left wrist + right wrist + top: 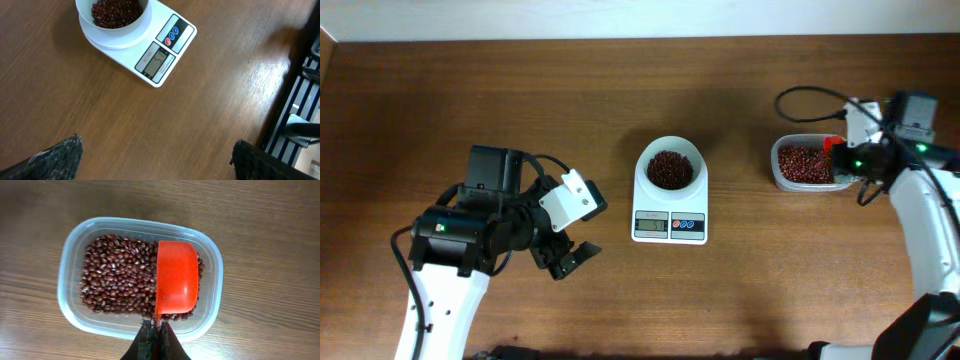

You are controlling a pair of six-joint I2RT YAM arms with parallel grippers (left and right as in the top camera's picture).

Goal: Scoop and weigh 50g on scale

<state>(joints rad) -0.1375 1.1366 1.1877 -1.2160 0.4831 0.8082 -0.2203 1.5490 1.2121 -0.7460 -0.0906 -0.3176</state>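
Right tool [155, 340] is clamping the scoop [176, 277] by its handle to dig beans [115, 280] from the tub [67, 282]; left tool [570, 260] is hanging wide.

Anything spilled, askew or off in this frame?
Nothing stands out. No loose beans on the brown wooden table; the round white bowl sits squarely on the small white digital scale. The red plastic scoop held by the right end effector is turned rounded-back-up over the red beans inside the clear plastic tub.
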